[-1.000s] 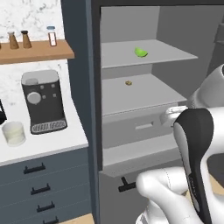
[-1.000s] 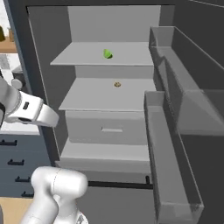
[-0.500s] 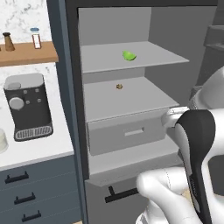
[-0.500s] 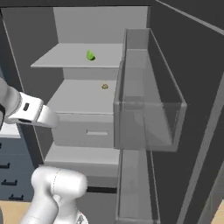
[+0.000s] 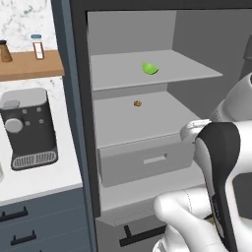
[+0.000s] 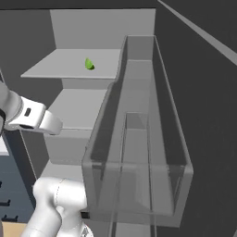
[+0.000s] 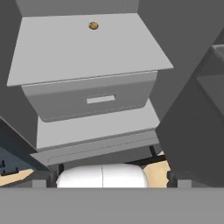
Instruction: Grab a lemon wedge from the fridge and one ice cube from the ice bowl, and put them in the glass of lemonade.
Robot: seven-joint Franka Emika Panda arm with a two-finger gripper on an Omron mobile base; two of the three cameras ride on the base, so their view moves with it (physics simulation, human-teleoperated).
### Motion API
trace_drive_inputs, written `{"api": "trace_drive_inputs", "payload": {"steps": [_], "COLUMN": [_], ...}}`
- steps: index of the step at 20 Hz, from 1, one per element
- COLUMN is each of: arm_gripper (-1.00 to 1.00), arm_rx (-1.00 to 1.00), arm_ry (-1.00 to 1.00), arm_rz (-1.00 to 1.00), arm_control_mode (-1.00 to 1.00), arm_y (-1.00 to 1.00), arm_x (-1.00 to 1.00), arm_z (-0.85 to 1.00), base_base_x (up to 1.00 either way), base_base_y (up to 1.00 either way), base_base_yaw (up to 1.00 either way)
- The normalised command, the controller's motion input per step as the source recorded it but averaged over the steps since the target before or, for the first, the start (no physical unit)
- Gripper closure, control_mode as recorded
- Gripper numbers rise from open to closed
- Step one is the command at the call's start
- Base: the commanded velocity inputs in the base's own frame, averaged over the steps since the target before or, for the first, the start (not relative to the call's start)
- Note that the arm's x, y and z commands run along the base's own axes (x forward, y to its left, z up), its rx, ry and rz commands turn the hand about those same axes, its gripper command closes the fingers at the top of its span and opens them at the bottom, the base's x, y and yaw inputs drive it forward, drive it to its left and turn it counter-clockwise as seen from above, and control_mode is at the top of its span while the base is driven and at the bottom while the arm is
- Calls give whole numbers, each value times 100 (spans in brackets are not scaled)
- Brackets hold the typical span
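Lemon wedge (image 5: 149, 68) sits on the fridge's (image 5: 78, 123) upper shelf in the left base view, above a brown morsel (image 5: 138, 103). From the right, the wedge lies beyond the open door's bins (image 6: 139, 152). Hand view: fingertips at the bottom corners, spread wide, empty, facing the drawer (image 7: 94, 98).

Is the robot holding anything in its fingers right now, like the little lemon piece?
No, nothing is held. The lemon wedge sits alone on the upper shelf of the fridge, and the fingers are open and empty.
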Motion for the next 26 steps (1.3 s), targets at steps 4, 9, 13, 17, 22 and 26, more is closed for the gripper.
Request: {"api": "trace_drive_inputs", "payload": {"steps": [4,9,13,17,22,26], "arm_gripper": [-100,-100,-100,-100,-100,-100], "arm_rx": [0,0,10,13,11,6], "arm_ry": [0,-2,-14,-27,-23,-12], "arm_rz": [2,4,8,8,2,0], "arm_control_mode": [-100,-100,-100,-100,-100,-100], "arm_y": [-9,-5,0,0,6,34], "arm_x": [25,21,-16,-10,19,100], "arm_z": [0,7,52,52,35,34], "base_base_x": [24,0,0,0,0,0], "base_base_y": [-14,0,0,0,0,0], "base_base_yaw": [1,0,0,0,0,0]}}
